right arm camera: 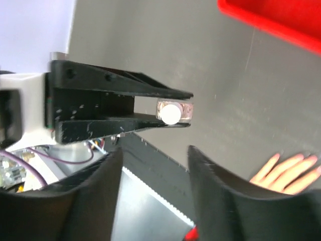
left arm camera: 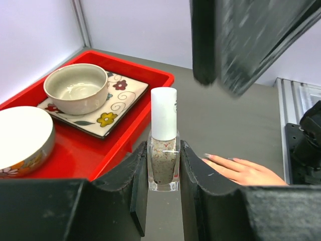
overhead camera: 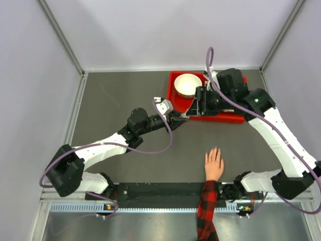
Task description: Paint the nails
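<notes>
A small glass nail-polish bottle [left arm camera: 164,150] with a white cap [left arm camera: 164,113] stands upright between my left gripper's [left arm camera: 164,146] fingers, which are shut on its body. From the right wrist view the same bottle [right arm camera: 173,111] shows cap-on, clamped in the left fingers [right arm camera: 120,125]. My right gripper [right arm camera: 155,150] is open with nothing between its jaws, hanging just above and beside the bottle [overhead camera: 196,104]. A human hand [overhead camera: 214,164] in a plaid sleeve lies palm down near the front edge. Its nails [overhead camera: 215,150] point toward the grippers; one pale nail [left arm camera: 208,156] shows beside the left finger.
A red tray [overhead camera: 225,118] sits at the back right, holding a cream bowl [overhead camera: 187,84]. In the left wrist view, the tray [left arm camera: 150,75] carries a bowl [left arm camera: 76,86] on a flowered square plate [left arm camera: 120,105] and another bowl [left arm camera: 22,138]. The right arm [overhead camera: 281,135] arcs well to the right of the hand.
</notes>
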Controlling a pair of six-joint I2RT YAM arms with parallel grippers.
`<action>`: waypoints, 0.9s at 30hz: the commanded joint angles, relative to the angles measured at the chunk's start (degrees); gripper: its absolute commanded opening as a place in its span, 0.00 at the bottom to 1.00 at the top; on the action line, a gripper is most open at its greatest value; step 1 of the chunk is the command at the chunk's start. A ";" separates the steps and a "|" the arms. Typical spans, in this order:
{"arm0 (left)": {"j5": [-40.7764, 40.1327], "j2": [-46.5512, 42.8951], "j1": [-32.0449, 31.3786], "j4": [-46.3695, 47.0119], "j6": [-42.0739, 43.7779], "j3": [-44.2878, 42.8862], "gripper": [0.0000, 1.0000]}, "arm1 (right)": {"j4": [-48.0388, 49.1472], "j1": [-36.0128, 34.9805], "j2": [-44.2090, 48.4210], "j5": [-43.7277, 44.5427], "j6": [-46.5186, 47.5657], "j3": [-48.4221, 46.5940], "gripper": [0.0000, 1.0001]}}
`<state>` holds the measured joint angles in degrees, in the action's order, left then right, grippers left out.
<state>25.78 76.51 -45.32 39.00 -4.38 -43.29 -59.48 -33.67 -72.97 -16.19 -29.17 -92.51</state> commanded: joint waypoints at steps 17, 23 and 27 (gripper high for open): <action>-7.14 -2.77 -4.86 0.64 14.13 -1.27 0.00 | -3.26 -1.57 -6.75 4.32 -8.36 -5.93 0.30; -9.60 -3.12 -5.66 -0.68 15.98 -1.27 0.00 | -5.55 -1.57 -7.71 4.85 -8.27 -7.16 0.28; -10.66 -3.12 -6.01 -1.47 16.77 -1.45 0.00 | -6.26 -1.66 -7.27 5.29 -8.36 -6.63 0.27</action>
<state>17.02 75.18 -50.78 36.97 10.22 -43.29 -64.95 -34.85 -80.47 -11.53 -36.69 -96.79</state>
